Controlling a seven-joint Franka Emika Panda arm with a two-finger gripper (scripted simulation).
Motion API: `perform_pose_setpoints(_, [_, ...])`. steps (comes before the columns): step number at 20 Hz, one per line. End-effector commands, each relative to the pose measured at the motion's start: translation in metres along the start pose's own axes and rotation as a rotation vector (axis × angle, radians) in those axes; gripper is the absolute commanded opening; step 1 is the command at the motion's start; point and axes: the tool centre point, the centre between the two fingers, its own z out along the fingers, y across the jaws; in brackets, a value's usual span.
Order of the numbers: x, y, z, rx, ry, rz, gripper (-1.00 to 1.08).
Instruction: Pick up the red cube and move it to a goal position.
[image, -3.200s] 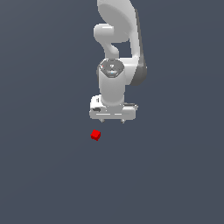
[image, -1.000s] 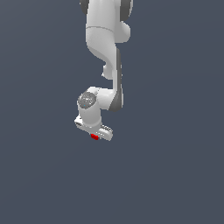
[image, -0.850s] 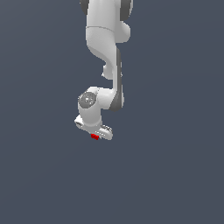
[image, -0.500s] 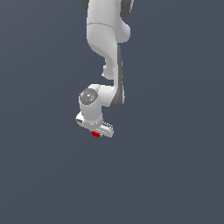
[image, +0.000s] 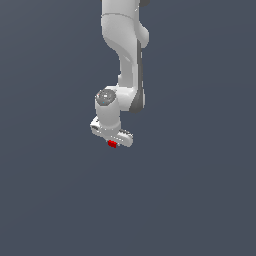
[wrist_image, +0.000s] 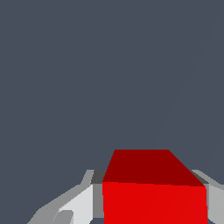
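The red cube (image: 112, 144) shows as a small red patch just under the white gripper (image: 113, 142) in the exterior view, below the arm's wrist. In the wrist view the red cube (wrist_image: 154, 188) fills the space between the two grey-white fingers (wrist_image: 78, 205), which press against its sides. The gripper is shut on the cube. Most of the cube is hidden by the gripper body in the exterior view.
The white arm (image: 125, 55) comes down from the top of the exterior view. All around is a plain dark grey surface (image: 200, 190) with no other objects or edges in view.
The gripper came down from above onto the cube and closed on it. Over the last second the gripper with the cube has risen slightly in the exterior view.
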Motion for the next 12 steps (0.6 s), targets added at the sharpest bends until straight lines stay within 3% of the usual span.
perform_pose_setpoints(1, [-0.011, 0.001, -0.006, 0.000, 0.001, 0.000, -1.00])
perform_pose_setpoints(12, [-0.031, 0.003, -0.017, 0.000, 0.001, 0.000, -1.00])
